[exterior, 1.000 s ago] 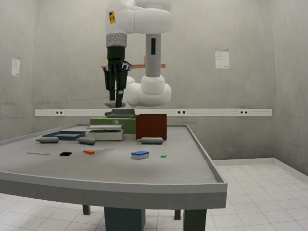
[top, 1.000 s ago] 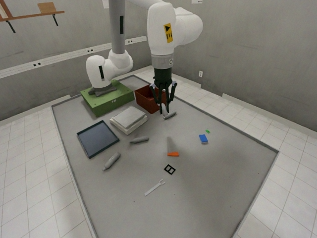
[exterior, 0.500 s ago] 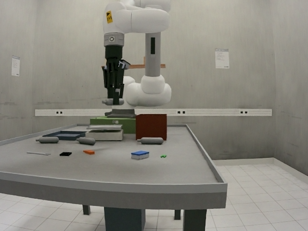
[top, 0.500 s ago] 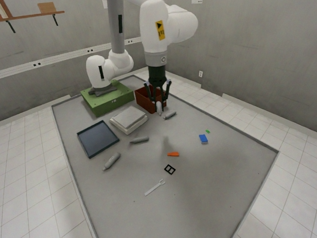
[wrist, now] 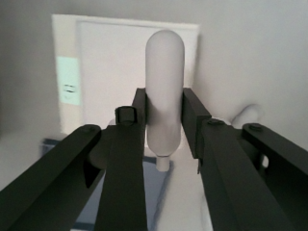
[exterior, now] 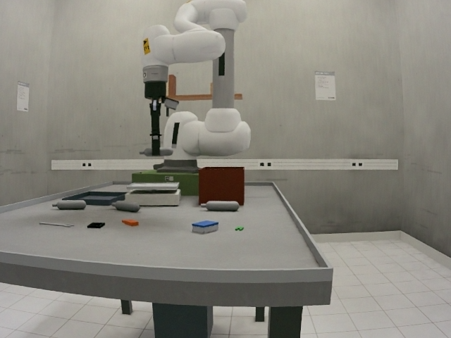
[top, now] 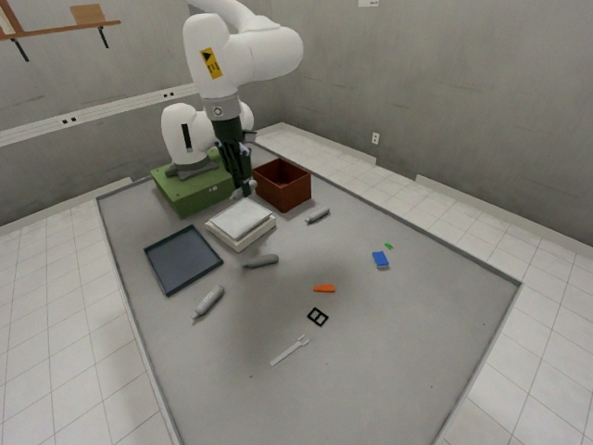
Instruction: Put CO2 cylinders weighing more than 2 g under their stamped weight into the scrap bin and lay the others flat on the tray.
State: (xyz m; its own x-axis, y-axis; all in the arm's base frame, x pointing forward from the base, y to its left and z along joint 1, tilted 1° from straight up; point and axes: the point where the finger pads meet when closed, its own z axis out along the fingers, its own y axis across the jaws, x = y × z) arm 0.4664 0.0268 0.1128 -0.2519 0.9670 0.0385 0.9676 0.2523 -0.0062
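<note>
My gripper (top: pixel 243 187) (exterior: pixel 156 150) (wrist: pixel 163 103) is shut on a grey CO2 cylinder (exterior: pixel 165 151) (wrist: pixel 165 82). It holds the cylinder level, high above the white scale (top: pixel 242 221) (exterior: pixel 153 196) (wrist: pixel 111 67). Three more grey cylinders lie on the table: one (top: pixel 317 214) (exterior: pixel 220 205) by the red-brown scrap bin (top: pixel 290 198) (exterior: pixel 220 185), one (top: pixel 260 260) (exterior: pixel 126 206) in front of the scale, and one (top: pixel 208 300) (exterior: pixel 70 204) near the dark blue tray (top: pixel 168 237) (exterior: pixel 91 199). The tray holds nothing.
The arm's green base (top: pixel 191 191) (exterior: pixel 189 180) stands behind the scale. On the table lie a blue block (top: pixel 380 259) (exterior: pixel 205 226), a small green piece (top: pixel 388 245) (exterior: pixel 239 228), an orange piece (top: pixel 323 287) (exterior: pixel 130 222), a black frame (top: pixel 317 316) (exterior: pixel 95 224) and a wrench (top: pixel 288 350) (exterior: pixel 56 224).
</note>
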